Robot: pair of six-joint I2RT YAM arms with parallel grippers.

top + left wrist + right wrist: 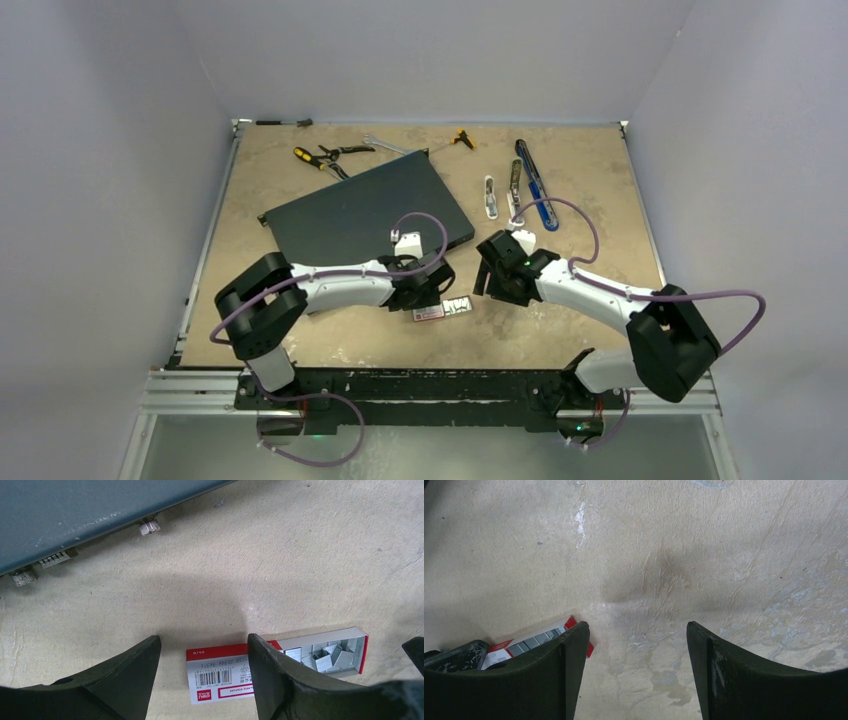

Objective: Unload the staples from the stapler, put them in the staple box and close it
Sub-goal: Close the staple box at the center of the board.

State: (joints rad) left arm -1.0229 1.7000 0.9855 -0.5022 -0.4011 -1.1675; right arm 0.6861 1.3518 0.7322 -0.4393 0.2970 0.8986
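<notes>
Silvery staples (325, 655) lie loose in the open tray of a small red-and-white box (225, 672) on the table. My left gripper (204, 637) hangs open just over the box's labelled end, holding nothing. The box (441, 310) sits between the two grippers in the top view. My right gripper (636, 625) is open over bare table, and the box's tray end (541, 637) shows beside its left finger. What looks like the stapler (531, 178), long and blue-black, lies opened out at the back right, a little way behind my right gripper.
A flat dark grey case (365, 210) lies behind the left gripper, its edge (75, 510) close in the left wrist view. Pliers (320, 157), a wrench (385, 145) and a small screwdriver (462, 138) lie along the back edge. Silvery strips (490, 197) rest beside the stapler.
</notes>
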